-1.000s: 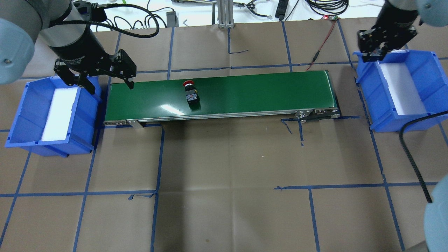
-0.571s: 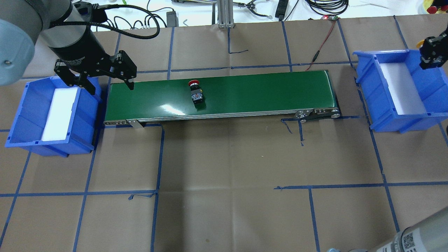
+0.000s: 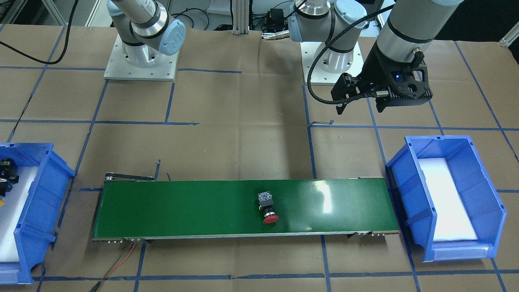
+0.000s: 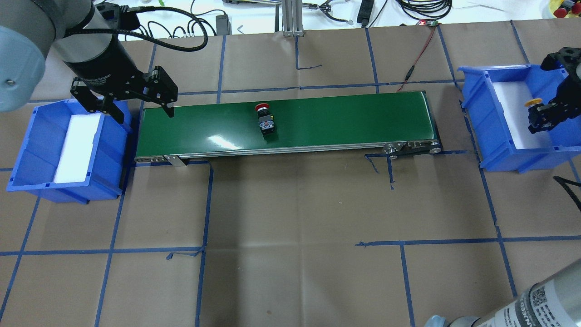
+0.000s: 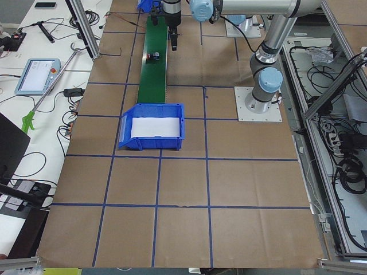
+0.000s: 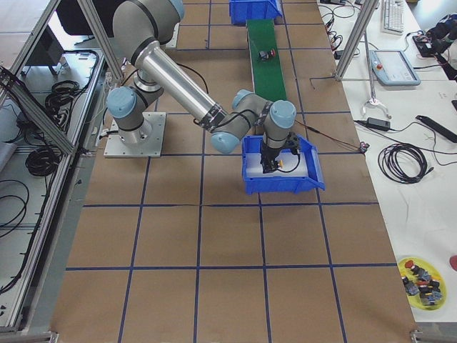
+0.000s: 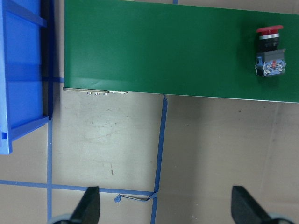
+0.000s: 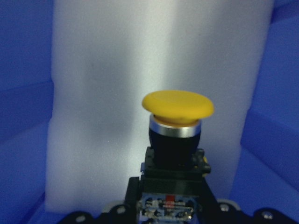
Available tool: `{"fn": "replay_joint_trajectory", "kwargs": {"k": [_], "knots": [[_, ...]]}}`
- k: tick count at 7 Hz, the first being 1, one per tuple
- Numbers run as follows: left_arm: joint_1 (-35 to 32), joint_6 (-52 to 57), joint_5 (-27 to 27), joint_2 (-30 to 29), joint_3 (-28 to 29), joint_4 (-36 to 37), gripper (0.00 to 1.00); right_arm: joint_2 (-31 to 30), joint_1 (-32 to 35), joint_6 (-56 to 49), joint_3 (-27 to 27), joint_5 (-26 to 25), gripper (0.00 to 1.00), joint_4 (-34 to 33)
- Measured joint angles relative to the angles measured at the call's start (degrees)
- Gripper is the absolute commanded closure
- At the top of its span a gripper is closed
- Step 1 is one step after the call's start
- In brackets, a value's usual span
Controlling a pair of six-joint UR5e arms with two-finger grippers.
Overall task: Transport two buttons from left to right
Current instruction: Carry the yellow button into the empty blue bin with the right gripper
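Note:
The red-capped button (image 4: 264,120) lies on its side on the green conveyor belt (image 4: 340,118), a little left of its middle, and also shows in the left wrist view (image 7: 269,51). My left gripper (image 4: 144,116) hangs open and empty over the belt's left end, beside the left blue bin (image 4: 27,150). The yellow-capped button (image 8: 177,108) is held in my right gripper (image 4: 542,116), which is shut on its black body. It hangs over the white foam inside the right blue bin (image 4: 481,113).
White foam pads line both bins. Brown paper with blue tape lines covers the table (image 4: 295,218). Cables and a metal post (image 4: 290,18) lie along the far edge. A red wire (image 4: 420,54) runs to the belt's right end.
The red button has ridden rightward along the belt. My right gripper has moved from the right bin's back-left corner to over its right half, holding the yellow button. The left gripper has stayed put.

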Motion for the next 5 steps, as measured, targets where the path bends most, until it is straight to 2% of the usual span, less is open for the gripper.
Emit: {"fn": "replay_joint_trajectory", "kwargs": {"k": [1, 2, 3, 5], "knots": [[0.0, 0.0, 0.0, 0.0, 0.0, 0.0, 0.00, 0.0, 0.1, 0.0, 1.5, 0.0, 0.97, -0.5], [0.0, -0.1, 0.0, 0.0, 0.0, 0.0, 0.00, 0.2, 0.2, 0.2, 2.7, -0.1, 0.92, -0.7], [0.0, -0.1, 0.0, 0.0, 0.0, 0.0, 0.00, 0.4, 0.2, 0.3, 3.3, -0.1, 0.26, -0.7], [0.0, -0.1, 0.0, 0.0, 0.0, 0.0, 0.00, 0.7, 0.2, 0.3, 3.4, 0.3, 0.10, -0.8]]}}
